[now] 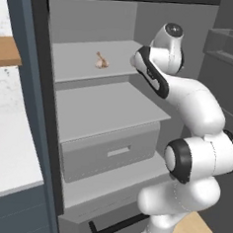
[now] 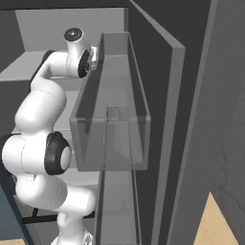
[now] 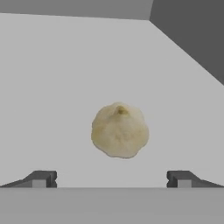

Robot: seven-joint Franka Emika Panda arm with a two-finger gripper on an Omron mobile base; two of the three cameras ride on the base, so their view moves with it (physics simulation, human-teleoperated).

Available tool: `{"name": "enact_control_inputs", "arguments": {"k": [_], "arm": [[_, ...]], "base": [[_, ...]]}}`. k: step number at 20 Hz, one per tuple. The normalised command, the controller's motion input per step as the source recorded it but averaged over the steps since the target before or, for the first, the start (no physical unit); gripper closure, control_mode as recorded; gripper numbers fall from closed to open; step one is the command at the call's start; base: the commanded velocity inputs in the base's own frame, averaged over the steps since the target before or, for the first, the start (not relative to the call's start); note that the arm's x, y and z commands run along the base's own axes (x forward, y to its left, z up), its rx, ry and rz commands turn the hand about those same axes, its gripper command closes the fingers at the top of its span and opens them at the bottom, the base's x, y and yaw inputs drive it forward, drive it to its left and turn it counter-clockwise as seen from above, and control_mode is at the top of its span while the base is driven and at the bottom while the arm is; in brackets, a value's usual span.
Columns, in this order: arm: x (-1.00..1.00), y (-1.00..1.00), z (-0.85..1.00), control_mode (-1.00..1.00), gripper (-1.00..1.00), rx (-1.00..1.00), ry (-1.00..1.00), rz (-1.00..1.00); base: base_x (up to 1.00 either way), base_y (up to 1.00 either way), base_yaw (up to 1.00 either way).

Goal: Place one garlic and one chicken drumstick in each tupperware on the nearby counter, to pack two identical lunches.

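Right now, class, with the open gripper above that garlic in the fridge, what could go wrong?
1. The garlic is round, so closing fingers might squeeze it out sideways along the smooth shelf.
2. The gripper works inside a tight compartment, so the arm could possibly bump a fridge wall.

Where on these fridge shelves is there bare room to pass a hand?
The upper shelf is bare all round the garlic and the small cluster of food. The shelf above the drawer lies bare too. It is crowded on the right, where the arm reaches in.

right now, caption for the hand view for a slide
Open gripper poised over a garlic bulb on a grey fridge shelf.
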Motion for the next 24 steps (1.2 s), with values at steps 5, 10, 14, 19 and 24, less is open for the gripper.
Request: {"name": "enact_control_inputs", "arguments": {"k": [5,10,14,19,24], "arm": [[0.4,0.0,0.0,-1.0,-1.0,0.0,0.03,0.0],[0.34,0.0,0.0,-1.0,-1.0,0.0,0.0,0.0],[0.2,0.0,-0.05,-1.0,-1.0,0.0,0.0,0.0],[0.0,0.0,-0.03,-1.0,-1.0,0.01,0.0,0.0],[0.0,0.0,-0.18,-1.0,-1.0,0.02,0.0,0.0]], "base": [[0.0,0.0,0.0],[0.0,0.0,0.0],[0.0,0.0,0.0],[0.0,0.0,0.0],[0.0,0.0,0.0]]}}
